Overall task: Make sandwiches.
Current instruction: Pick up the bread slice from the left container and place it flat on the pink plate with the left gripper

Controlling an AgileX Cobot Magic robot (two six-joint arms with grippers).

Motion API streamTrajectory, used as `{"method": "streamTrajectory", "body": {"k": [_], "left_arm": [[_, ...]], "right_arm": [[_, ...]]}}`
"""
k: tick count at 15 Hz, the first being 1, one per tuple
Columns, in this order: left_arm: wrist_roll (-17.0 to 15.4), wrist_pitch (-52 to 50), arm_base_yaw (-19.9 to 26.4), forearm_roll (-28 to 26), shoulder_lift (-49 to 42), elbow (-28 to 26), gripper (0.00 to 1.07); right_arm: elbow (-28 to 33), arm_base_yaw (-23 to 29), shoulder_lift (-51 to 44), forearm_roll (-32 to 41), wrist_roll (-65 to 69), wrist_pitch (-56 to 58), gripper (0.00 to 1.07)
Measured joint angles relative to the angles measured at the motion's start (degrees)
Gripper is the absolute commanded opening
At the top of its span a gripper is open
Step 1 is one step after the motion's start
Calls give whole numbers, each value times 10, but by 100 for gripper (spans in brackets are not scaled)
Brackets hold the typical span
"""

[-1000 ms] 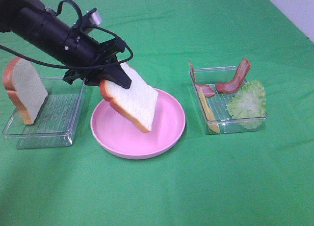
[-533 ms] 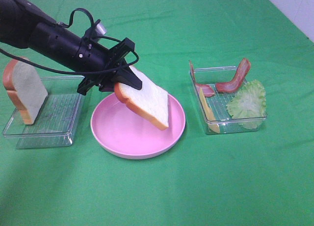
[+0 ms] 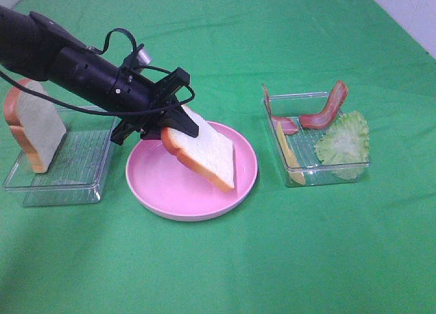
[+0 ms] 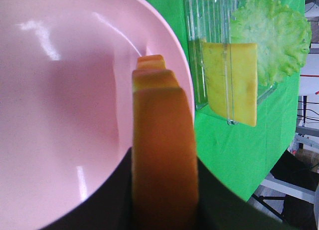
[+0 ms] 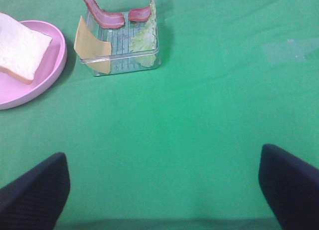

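The left arm [image 3: 75,72] is reached in from the left edge of the green-covered surface [image 3: 272,259]. Its left jaws are closed on the crusted top edge of one bread slice [image 3: 204,150], gripped on both flat faces. The slice is held tilted over the pink plate [image 3: 157,191], which is set about midway between the left and right edges. The slice's lower edge is close to the plate floor; contact cannot be confirmed.

A second bread slice [image 3: 37,127] is stood upright, leaning in a clear tray [image 3: 75,171] near the left edge. Toward the right edge, a second clear tray [image 3: 306,171] is seen. In it, two bacon strips [image 3: 327,110] are propped at the far side. A yellow cheese square [image 3: 286,154] is leaned against the wall nearest the plate. A lettuce leaf [image 3: 344,144] is draped over the wall nearest the right edge.

In the right wrist view the right jaws are spread wide, one finger [image 5: 32,195] at each lower corner. Nothing is held between them, and only bare green cloth is seen below.
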Motion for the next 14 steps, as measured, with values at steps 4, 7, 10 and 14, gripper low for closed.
{"method": "streamTrajectory", "body": {"k": [4,7,10,14], "left_arm": [[0,-2,0,-4,11,0,0],[0,-2,0,-3,14,0,0],[0,-2,0,-1,20,0,11],[-3,0,0,5,20,0,54]], "right_arm": [[0,0,0,0,0,0,99],[0,0,0,0,0,0,99],[0,0,0,0,0,0,99],[0,0,0,0,0,0,99]]}}
